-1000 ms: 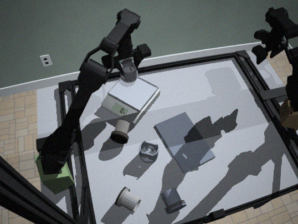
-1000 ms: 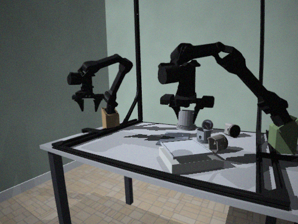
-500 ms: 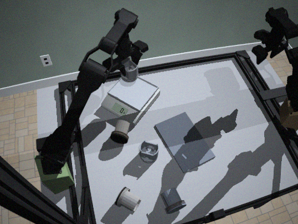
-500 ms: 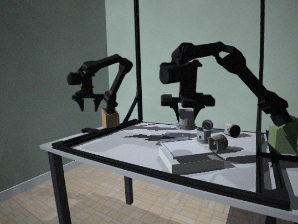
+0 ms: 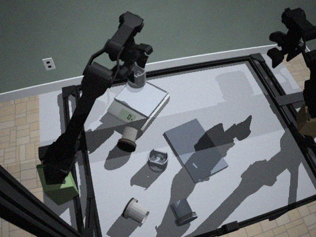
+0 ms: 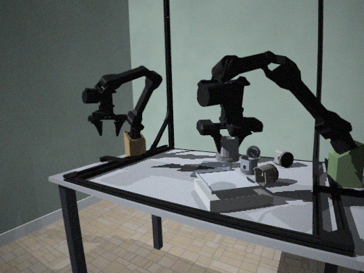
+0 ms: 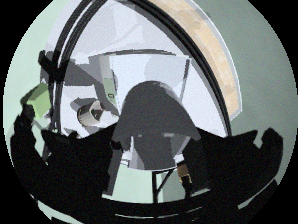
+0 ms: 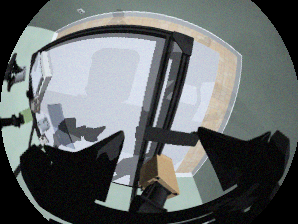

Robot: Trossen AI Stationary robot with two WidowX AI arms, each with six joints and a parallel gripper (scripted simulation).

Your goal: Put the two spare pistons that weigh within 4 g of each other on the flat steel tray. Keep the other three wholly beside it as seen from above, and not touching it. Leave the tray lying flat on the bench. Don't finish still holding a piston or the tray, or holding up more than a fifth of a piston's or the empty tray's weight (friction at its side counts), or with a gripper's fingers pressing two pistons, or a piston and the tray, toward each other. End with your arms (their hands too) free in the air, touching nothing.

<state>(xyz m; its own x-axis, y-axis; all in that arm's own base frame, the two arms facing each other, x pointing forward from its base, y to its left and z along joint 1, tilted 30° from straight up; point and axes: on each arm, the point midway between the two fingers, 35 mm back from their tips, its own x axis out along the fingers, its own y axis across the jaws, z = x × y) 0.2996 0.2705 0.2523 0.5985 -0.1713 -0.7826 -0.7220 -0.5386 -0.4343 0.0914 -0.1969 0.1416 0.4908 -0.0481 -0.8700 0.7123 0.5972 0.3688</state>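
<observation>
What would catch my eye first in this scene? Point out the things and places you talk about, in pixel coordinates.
Probably the big black left arm, its gripper (image 5: 137,70) (image 6: 228,143) holding a grey piston (image 5: 139,77) (image 6: 229,149) (image 7: 157,112) in the air above the white scale (image 5: 141,98) (image 6: 224,180) (image 7: 135,70). Next, perhaps, the flat steel tray (image 5: 185,141) on the bench, with no piston on it. Then the bright green block (image 5: 60,190) (image 6: 345,169) (image 7: 37,101) at the left arm's base.

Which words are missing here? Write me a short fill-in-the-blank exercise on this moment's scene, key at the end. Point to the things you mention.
The left gripper (image 5: 133,68) (image 6: 228,143) (image 7: 152,121) holds a ____ in the air.
The scale's display (image 5: 127,115) (image 7: 108,82) shows the digit ____.
The right gripper's (image 6: 108,133) (image 8: 161,132) fingers are ____, with nothing between them.
The number of pistons on the tray (image 5: 195,149) (image 8: 61,125) is ____.

Missing words, in order: piston; 0; open; zero.
</observation>
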